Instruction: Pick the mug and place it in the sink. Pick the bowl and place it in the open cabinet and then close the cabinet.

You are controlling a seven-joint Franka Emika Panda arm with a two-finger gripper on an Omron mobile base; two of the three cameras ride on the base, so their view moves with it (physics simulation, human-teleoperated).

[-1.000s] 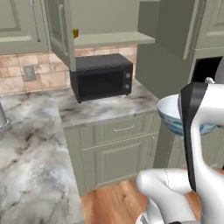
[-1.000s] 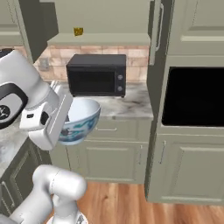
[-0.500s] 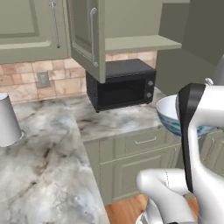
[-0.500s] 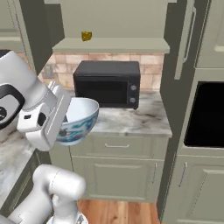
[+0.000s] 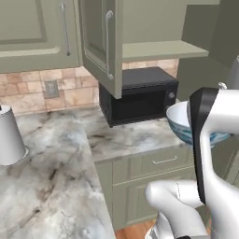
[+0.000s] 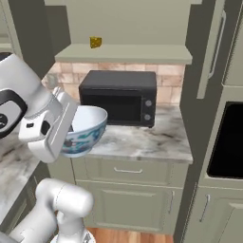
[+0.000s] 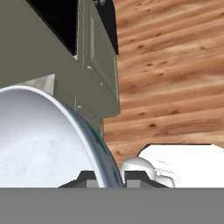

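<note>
The white bowl with blue-green patterning hangs in the air in front of the counter, tilted, with my gripper shut on its rim. From the left base view the bowl peeks out from behind my arm. The hand view looks into the bowl, and its rim runs between the two tips of the gripper. Above the microwave, the sage-green cabinet stands open, with its door swung out and its shelf bare except for a small yellow piece. The mug and the sink are out of view.
A black microwave sits on the marble counter under the open cabinet. A white cylinder stands on the counter at the left. A dark wall oven is at the right. Wooden floor lies below.
The whole scene has slid across both base views, so the base has driven. The open cabinet and microwave are now larger and closer. The bowl stays in the gripper.
</note>
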